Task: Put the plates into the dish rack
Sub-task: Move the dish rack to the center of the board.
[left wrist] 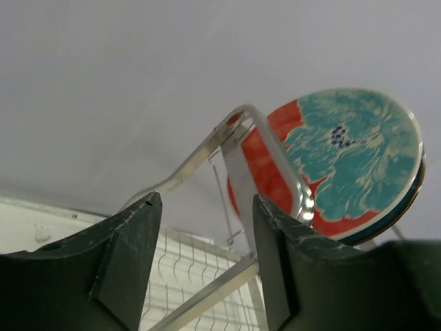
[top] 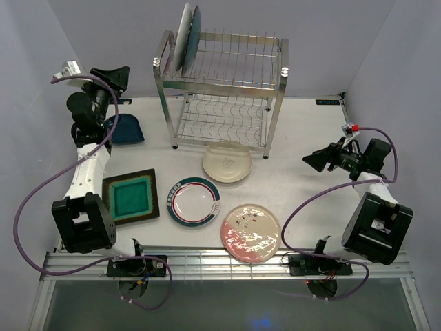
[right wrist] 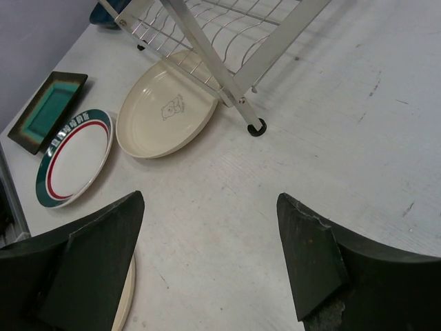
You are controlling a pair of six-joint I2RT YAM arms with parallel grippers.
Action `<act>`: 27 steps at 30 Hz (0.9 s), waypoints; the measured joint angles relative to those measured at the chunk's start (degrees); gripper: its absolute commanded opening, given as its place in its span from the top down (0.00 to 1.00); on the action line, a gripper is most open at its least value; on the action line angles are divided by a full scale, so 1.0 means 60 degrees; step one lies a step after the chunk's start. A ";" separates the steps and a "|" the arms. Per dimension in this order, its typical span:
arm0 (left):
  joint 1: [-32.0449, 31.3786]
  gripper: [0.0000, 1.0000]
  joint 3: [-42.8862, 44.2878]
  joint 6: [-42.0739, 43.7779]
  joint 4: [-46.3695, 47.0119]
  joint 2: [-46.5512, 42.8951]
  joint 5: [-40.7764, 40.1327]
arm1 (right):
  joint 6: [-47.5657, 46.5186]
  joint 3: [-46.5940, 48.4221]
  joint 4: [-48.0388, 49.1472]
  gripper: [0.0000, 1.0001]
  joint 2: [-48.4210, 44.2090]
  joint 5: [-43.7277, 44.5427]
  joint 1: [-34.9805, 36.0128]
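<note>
The steel dish rack (top: 222,96) stands at the back. Two plates stand upright in its top tier's left end: the red-teal patterned plate (left wrist: 344,162) and a dark teal one (top: 196,31) behind it. On the table lie the cream plate (top: 227,163), the white green-red-rimmed plate (top: 195,201), the pink speckled plate (top: 251,233), the square green plate (top: 130,196) and a small dark blue dish (top: 127,129). My left gripper (top: 118,77) is open and empty, raised left of the rack. My right gripper (top: 317,160) is open and empty, low over the table right of the rack.
The rack's front right foot (right wrist: 257,127) stands next to the cream plate (right wrist: 164,114). Grey walls close in on both sides and the back. A metal rail (top: 227,261) runs along the near edge.
</note>
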 measured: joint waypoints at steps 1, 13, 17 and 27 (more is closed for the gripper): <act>0.0000 0.30 -0.0142 -0.0007 0.0080 -0.0022 0.0047 | -0.0062 -0.0062 0.0015 0.16 -0.0091 0.0058 0.0076; 0.0004 0.13 -0.3384 0.0211 0.3748 0.0044 0.2058 | 0.1249 -0.2055 0.3370 0.13 -0.1308 0.0969 0.0678; 0.0000 0.12 -0.3432 0.0510 0.4557 0.0280 0.3198 | 0.2018 -0.2288 0.4892 0.13 -0.1359 0.1246 0.0918; -0.0208 0.11 -0.3446 0.2182 0.5180 0.0339 0.4907 | 0.2291 -0.2259 0.7570 0.16 0.0062 0.1971 0.1982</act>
